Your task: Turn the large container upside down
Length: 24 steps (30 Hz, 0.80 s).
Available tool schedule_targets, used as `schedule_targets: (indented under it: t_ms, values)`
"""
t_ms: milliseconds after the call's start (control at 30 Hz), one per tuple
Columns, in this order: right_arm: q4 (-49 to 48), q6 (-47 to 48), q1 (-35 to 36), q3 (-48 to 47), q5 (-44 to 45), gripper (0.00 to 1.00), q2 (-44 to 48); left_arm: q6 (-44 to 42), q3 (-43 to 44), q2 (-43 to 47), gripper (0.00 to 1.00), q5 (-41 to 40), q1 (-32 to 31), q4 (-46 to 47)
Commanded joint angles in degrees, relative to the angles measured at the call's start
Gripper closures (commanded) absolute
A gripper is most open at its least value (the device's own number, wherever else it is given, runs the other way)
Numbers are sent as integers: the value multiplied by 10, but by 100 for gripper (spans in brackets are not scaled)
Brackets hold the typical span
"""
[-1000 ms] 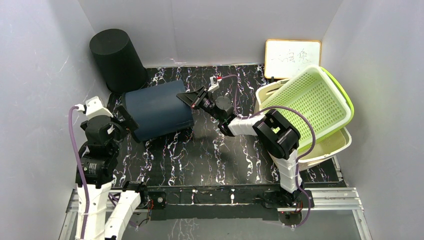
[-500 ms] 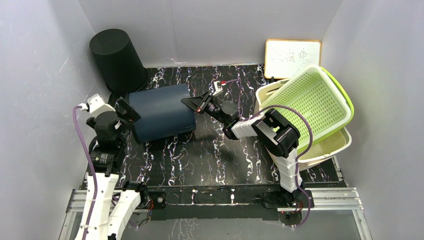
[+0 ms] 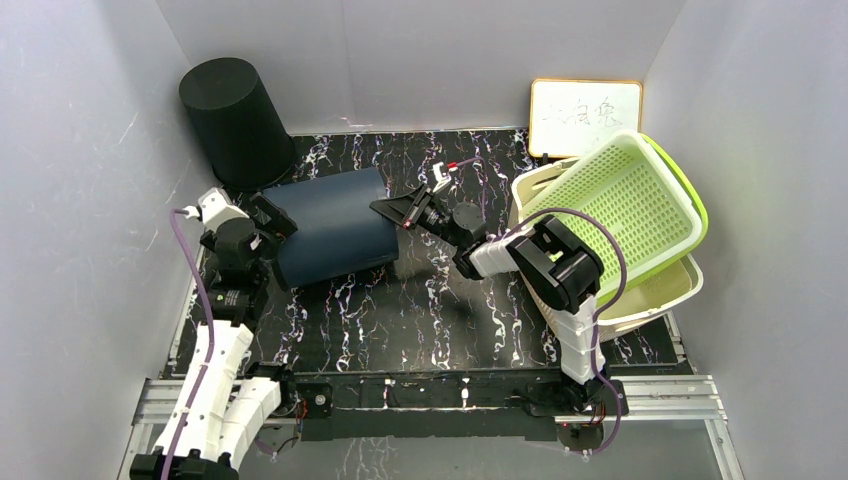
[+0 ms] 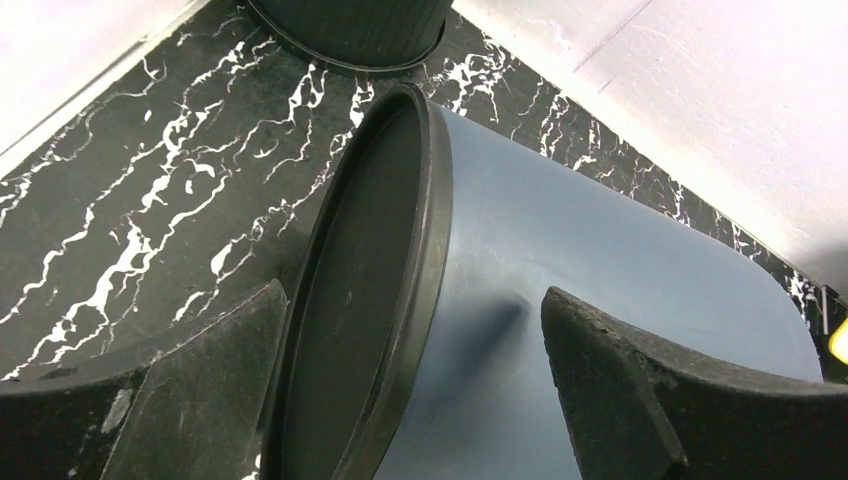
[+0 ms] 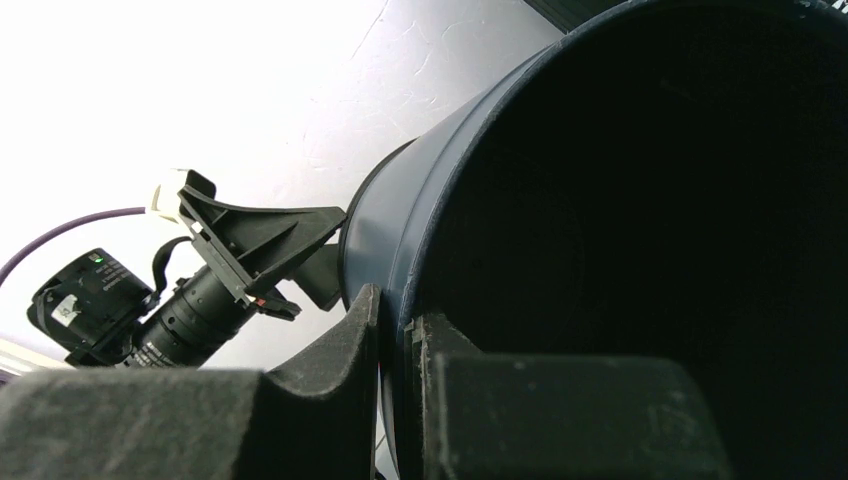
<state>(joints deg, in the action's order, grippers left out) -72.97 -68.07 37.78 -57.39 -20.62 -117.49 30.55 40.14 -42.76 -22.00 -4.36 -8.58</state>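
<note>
The large dark blue container (image 3: 330, 225) lies on its side on the black marble table (image 3: 420, 310), base to the left, open mouth to the right. My right gripper (image 3: 395, 212) is shut on the mouth rim; in the right wrist view (image 5: 395, 330) one finger is outside the wall (image 5: 420, 190) and one inside. My left gripper (image 3: 268, 225) is open at the base end. In the left wrist view (image 4: 410, 300) its fingers straddle the base's black rim (image 4: 425, 230) without closing on it, one beside the base, one over the blue wall (image 4: 620, 270).
A black bin (image 3: 235, 115) stands upside down at the back left, just behind the container; it also shows in the left wrist view (image 4: 350, 25). A green basket (image 3: 625, 200) rests tilted in a cream tub (image 3: 665, 290) at the right. A whiteboard (image 3: 585, 115) leans at the back.
My left arm has moved forward and right, bringing its open gripper up to the container's base. The container has shifted slightly to the right with my right gripper on its rim.
</note>
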Motion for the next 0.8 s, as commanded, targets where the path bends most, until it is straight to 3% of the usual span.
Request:
schedule_targets:
  t_ms: [0,233,333,433,533,633,767]
  values:
    - [115,63,-18,30,-26,100,-28,14,-20,-5,2,23,0,80]
    - [137,66,-20,21,-47,93,-39,52,-23,-41,2,93,1,161]
    - [164,75,-21,12,-49,86,-39,73,-11,-57,2,126,0,177]
    - [239,117,-20,7,-17,69,-20,75,2,-60,2,142,1,173]
    - [293,151,-20,6,16,65,4,65,12,-55,2,139,1,162]
    - [358,182,-20,-10,45,48,19,62,11,-53,2,138,1,156]
    - [450,231,-19,-23,95,43,47,61,6,-53,2,142,1,153]
